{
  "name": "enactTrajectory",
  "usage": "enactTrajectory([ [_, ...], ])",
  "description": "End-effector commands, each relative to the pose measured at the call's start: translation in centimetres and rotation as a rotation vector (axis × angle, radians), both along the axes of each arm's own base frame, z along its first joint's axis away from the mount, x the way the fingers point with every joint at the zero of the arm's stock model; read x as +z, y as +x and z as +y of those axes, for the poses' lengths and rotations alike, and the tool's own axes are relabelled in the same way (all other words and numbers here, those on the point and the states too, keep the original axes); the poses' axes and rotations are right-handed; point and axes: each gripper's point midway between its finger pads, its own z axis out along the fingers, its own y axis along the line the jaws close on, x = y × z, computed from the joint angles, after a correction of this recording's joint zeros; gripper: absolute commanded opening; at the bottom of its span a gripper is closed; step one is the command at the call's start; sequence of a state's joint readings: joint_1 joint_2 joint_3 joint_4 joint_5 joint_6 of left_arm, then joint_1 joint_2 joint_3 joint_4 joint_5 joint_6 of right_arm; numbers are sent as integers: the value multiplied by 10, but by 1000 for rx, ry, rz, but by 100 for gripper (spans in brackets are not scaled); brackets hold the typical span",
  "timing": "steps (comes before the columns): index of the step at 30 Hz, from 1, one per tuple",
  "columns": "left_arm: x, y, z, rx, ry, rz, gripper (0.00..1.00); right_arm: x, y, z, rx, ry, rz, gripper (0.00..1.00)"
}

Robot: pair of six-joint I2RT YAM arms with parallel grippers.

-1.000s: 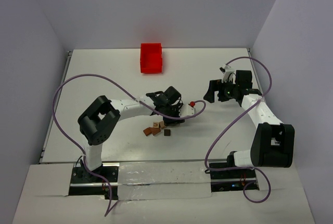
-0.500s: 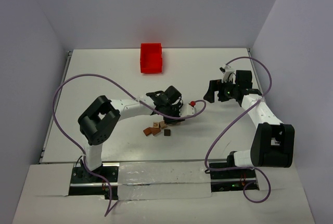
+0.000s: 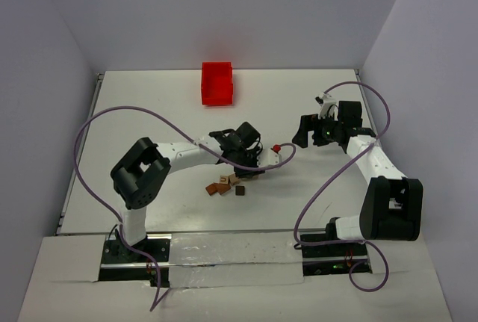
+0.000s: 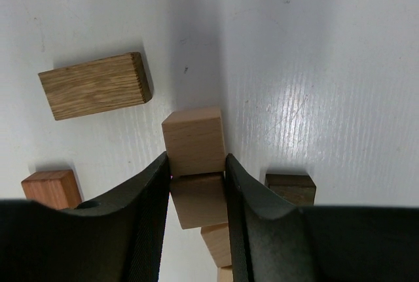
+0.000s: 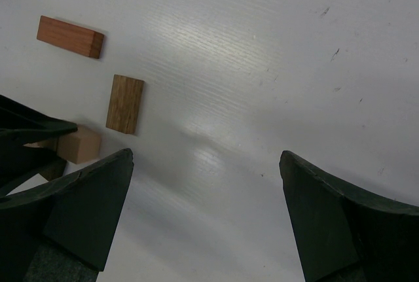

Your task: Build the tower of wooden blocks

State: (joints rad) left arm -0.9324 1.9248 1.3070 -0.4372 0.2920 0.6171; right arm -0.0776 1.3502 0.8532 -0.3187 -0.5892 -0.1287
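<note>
The wood blocks [image 3: 225, 184] are lying in a loose cluster near the middle of the worktop [image 3: 149, 113]. The left end effector [image 4: 196, 164] is clamping a light tan cube [image 4: 198, 200], with a second tan cube [image 4: 194, 139] touching it just ahead. Farther off, the right end effector [image 5: 206, 161] is hanging spread wide, grasping nothing. A red bin [image 3: 217, 83] is sitting at the back.

Lab: bare walls [image 3: 224, 8], white table [image 3: 149, 105]

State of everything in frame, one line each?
left gripper: shut on light tan cube
right gripper: wide open, empty
second tan cube: on table, just beyond the held one
oak flat block: lying loose
reddish-brown block: lying loose
dark brown cube: loose on table
red bin: upright, apart from blocks
</note>
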Motion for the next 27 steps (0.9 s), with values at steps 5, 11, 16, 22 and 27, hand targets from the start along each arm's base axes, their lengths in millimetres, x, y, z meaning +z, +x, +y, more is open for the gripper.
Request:
enactTrajectory([
  [5, 55, 29, 8, -7, -87, -57, 16, 31, 14, -1, 7, -6, -93, 100],
  [11, 67, 54, 27, 15, -97, -59, 15, 28, 14, -2, 6, -7, -86, 100],
  [16, 70, 71, 37, 1, -99, -63, 14, 28, 15, -1, 5, -7, -86, 100],
  [22, 65, 80, 44, -39, -91, -54, 14, 27, 15, -2, 2, -9, -82, 100],
  [27, 58, 84, 48, -61, -85, -50, 14, 25, 15, -2, 1, -12, -77, 100],
])
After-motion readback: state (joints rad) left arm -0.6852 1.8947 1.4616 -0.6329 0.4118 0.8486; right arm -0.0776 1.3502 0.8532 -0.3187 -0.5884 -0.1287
